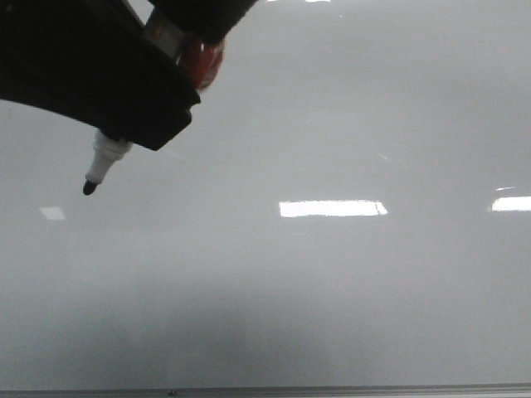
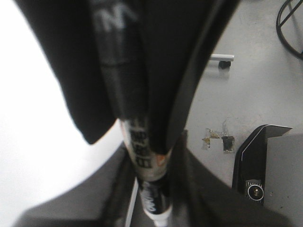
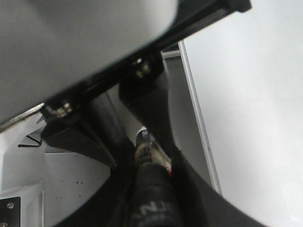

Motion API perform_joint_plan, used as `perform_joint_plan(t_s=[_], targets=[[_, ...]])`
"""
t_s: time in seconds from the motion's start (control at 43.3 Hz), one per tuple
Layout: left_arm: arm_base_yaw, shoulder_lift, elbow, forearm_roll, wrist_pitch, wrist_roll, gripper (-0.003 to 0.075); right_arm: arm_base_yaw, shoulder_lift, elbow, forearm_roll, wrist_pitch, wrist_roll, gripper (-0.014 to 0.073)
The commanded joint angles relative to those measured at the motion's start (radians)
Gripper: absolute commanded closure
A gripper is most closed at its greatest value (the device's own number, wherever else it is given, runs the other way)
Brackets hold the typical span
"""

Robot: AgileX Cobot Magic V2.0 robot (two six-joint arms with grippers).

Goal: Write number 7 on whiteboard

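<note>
**Two hands grip one marker over the whiteboard**

The left hand (image 1: 137, 124), at 10 o'clock in the front view, is clamped on a marker (image 1: 105, 159) whose black tip (image 1: 90, 187) points toward 7 o'clock. Whether the tip meets the surface cannot be told. The right hand (image 3: 151, 175) is closed around the same marker's black barrel. The glossy whiteboard (image 1: 332, 290) fills the front view, with its metal edge (image 1: 332, 390) at 6 o'clock and a bright reflection (image 1: 332, 208) toward 3 o'clock.

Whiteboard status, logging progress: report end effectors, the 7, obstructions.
Left end effector, right end effector shut on marker. No 7 on whiteboard yet. No obstruction seen.
</note>
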Motion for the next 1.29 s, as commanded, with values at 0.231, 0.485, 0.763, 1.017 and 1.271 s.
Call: perform_joint_plan(t_s=[0.231, 0.485, 0.763, 1.017, 1.271], targets=[[-0.003, -0.152, 0.078, -0.003, -0.165, -0.007, 0.0405, -0.092, -0.079, 0.031, 0.003, -0.098, 0.026, 0.0652], [0.008, -0.506, 0.266, -0.003, -0.212, -0.146, 0.0606, -0.261, -0.210, 0.244, 0.075, -0.382, 0.071, 0.0652], [0.051, -0.817, 0.394, -0.005, -0.223, -0.210, 0.0741, -0.277, -0.254, 0.391, 0.249, -0.648, 0.071, 0.0652], [0.051, -0.849, 0.398, -0.007, -0.224, -0.210, 0.0741, -0.275, -0.156, 0.328, 0.274, -0.632, 0.070, 0.0652], [0.051, -0.849, 0.398, -0.007, -0.224, -0.210, 0.0741, -0.194, 0.139, 0.079, 0.274, -0.630, 0.051, 0.0652]])
